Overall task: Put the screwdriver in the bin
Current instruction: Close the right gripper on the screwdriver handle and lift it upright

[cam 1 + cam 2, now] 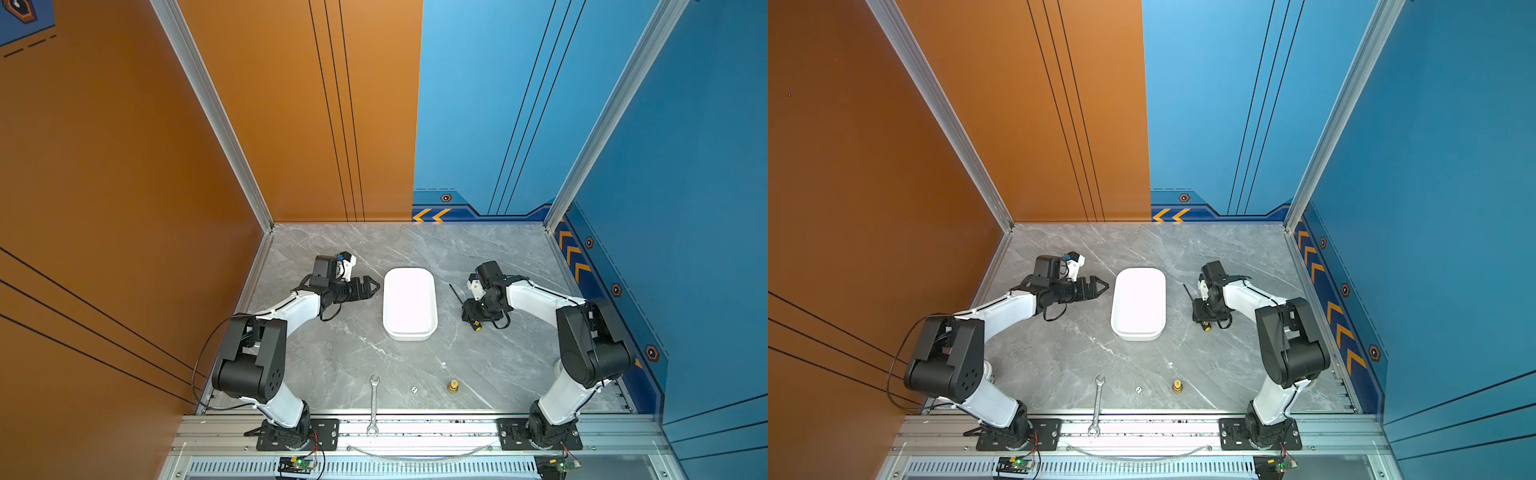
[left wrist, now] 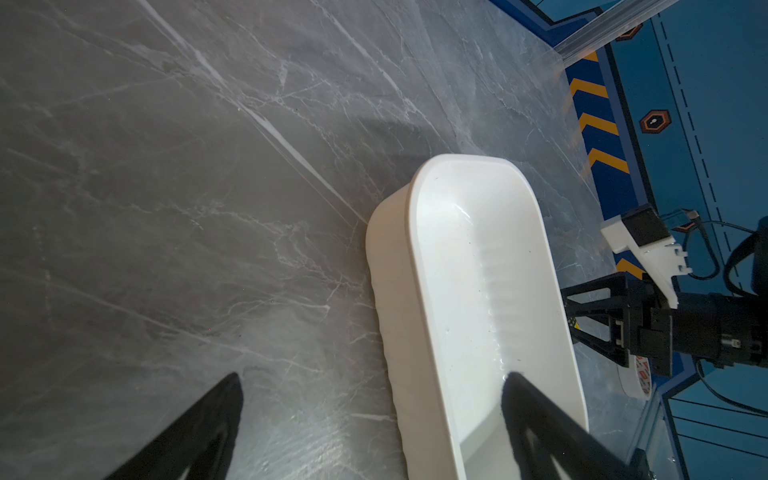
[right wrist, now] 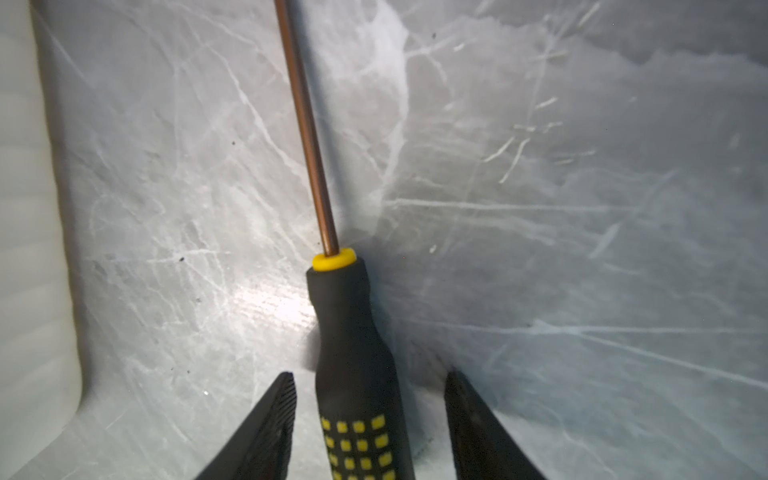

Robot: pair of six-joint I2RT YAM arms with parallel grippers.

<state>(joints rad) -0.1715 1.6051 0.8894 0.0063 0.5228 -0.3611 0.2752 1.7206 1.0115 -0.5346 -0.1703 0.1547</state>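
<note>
- The screwdriver point(image 3: 353, 316) lies flat on the table point(image 1: 332, 357), just to the right of the bin point(image 1: 409, 305) and not in it.
- The right claw point(image 3: 370, 380) straddles the tool's handle point(image 3: 361, 399) with one jaw on each side. It is partly open and a strip of table shows in each gap, so it has hold of nothing yet.
- The tool's long axis runs nearly parallel to the bin's long wall, with the shaft point(image 1: 456, 294) toward the back of the table and the yellow cap point(image 1: 478, 328) toward the robot. The jaws stand square across it (a fair set for pinching the handle, I judge).
- The right arm is much the nearer. The left claw point(image 2: 372, 380) hangs wide open and empty on the far side of the bin.
- In both top views the claw hides most of the handle.
- The right wrist view cuts off the shaft's tip and the handle's end.
- Whether the jaw tips touch the table cannot be told.
</note>
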